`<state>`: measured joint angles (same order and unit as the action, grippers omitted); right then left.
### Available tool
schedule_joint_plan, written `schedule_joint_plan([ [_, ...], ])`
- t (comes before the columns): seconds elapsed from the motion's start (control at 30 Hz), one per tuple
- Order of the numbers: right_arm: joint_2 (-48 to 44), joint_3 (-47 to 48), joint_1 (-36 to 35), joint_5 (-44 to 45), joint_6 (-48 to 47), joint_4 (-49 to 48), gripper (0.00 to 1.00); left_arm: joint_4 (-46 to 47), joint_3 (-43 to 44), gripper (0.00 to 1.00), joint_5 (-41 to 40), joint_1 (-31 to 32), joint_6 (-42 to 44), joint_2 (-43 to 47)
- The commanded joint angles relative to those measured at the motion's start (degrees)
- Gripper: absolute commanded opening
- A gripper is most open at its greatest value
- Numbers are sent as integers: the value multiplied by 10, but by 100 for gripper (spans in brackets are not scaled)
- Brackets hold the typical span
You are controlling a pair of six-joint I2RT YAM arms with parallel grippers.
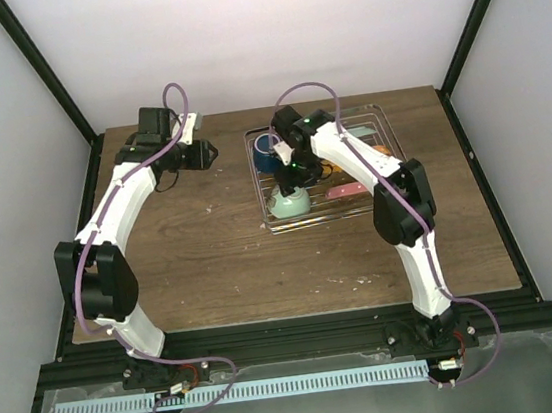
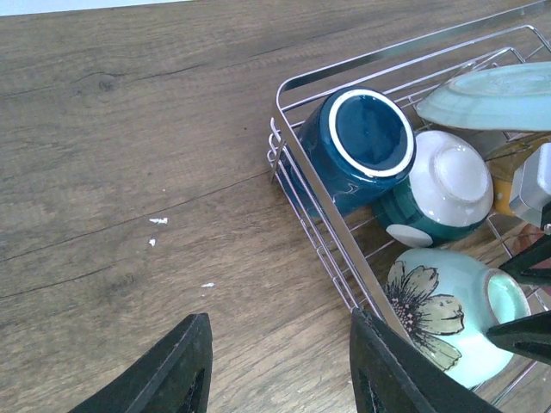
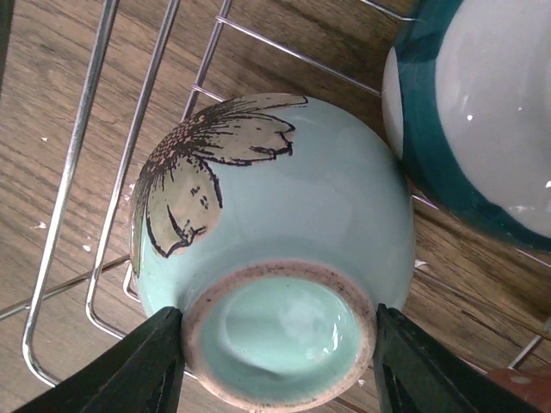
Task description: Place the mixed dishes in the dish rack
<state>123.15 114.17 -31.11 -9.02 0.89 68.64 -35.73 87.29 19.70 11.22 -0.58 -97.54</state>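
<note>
**Right wrist view: right gripper clamped on an upturned mint-green bowl in the rack**

Both black fingers press against opposite sides of the bowl's unglazed foot ring, so the jaws stand at a middling width, closed on the bowl. It is glossy, painted with a dark-outlined flower, and lies bottom-up on the wires of the rectangular chrome wire dish rack, in its near left corner.

Just beside it is a cream-white bowl with a dark teal band, also upside down. From the left wrist camera, a dark blue mug stands upside down in the rack's far left corner, touching that white bowl, its white-rimmed base turned towards the lens. A mint-green plate sits further to the right of the mug, tilted on the prongs. In the overhead view a pink-red plate shows to the right of the held bowl, too small to make out its pattern.

The left gripper hangs over the brown wooden table just left of the rack, fingers about half open with nothing between them.
</note>
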Motion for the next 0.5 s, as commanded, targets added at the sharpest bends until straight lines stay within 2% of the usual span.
schedule_joint_plan([
  [0.0,2,39,2,74,-4,3,51,-4,3,46,1,0,7,1],
  [0.07,3,40,1,87,-4,4,53,-4,6,46,3,1,6,-3],
  [0.2,3,39,-2,93,-3,6,65,-4,11,46,5,1,5,-8],
  [0.47,-5,40,-4,63,-8,-5,77,-6,19,46,1,1,4,-12],
])
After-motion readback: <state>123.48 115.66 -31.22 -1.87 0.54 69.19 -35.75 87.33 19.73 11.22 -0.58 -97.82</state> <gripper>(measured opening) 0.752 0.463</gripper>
